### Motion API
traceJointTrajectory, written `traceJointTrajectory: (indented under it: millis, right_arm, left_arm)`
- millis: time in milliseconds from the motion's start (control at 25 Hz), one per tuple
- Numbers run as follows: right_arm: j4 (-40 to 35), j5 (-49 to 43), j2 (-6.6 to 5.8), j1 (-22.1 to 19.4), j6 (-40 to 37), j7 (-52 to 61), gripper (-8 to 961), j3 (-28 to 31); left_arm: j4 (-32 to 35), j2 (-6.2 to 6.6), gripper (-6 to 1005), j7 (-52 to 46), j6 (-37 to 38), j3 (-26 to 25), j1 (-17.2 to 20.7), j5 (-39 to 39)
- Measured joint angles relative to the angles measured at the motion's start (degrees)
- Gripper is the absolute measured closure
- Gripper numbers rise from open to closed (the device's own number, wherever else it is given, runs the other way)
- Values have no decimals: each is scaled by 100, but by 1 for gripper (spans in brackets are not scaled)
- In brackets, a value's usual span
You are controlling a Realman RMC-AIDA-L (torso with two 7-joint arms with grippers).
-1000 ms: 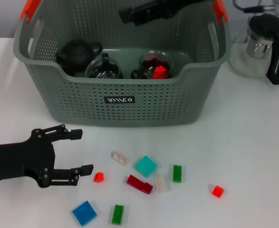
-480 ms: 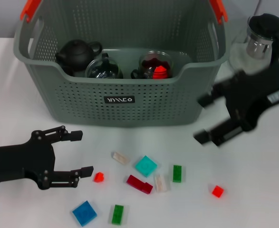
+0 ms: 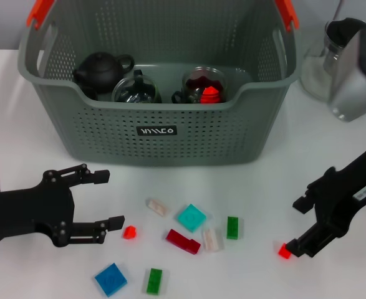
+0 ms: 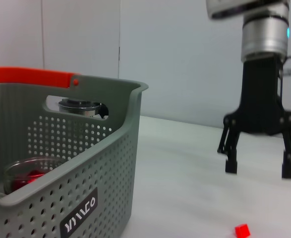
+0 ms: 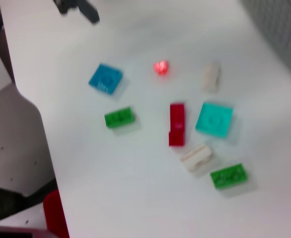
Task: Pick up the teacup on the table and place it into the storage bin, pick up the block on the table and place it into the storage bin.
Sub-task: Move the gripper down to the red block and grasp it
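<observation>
The grey-green storage bin (image 3: 158, 128) stands at the back centre and also fills the near side of the left wrist view (image 4: 86, 163). Inside it are a black teapot (image 3: 101, 68) and two glass teacups (image 3: 203, 86), one with red in it. Several blocks lie scattered in front of the bin. My right gripper (image 3: 300, 227) is open, low over the table at the right, its nearer finger well above a small red block (image 3: 285, 251). My left gripper (image 3: 111, 199) is open at the front left, beside another small red block (image 3: 130, 232).
Among the scattered pieces are a teal block (image 3: 191, 218), a dark red block (image 3: 183, 241), a green block (image 3: 232, 227) and a blue block (image 3: 111, 279). A glass pitcher (image 3: 348, 62) with a black handle stands right of the bin.
My right arm has swung from above the bin, down past its right side, to well above the small red block. The left arm has barely moved.
</observation>
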Motion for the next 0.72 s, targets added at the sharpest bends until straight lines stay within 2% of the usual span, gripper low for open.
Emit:
traceJointTrajectory:
  millis: [440,720]
  right_arm:
    - [1291,-128,8,253,1207,135,66,-1167]
    - [1479,-206,13,301,1621,295,114,-1604]
  left_arm:
    - [-220,-6,121,10,-129,0,-23,0]
    - [-269,-19,121,12,-139,0,-5,0]
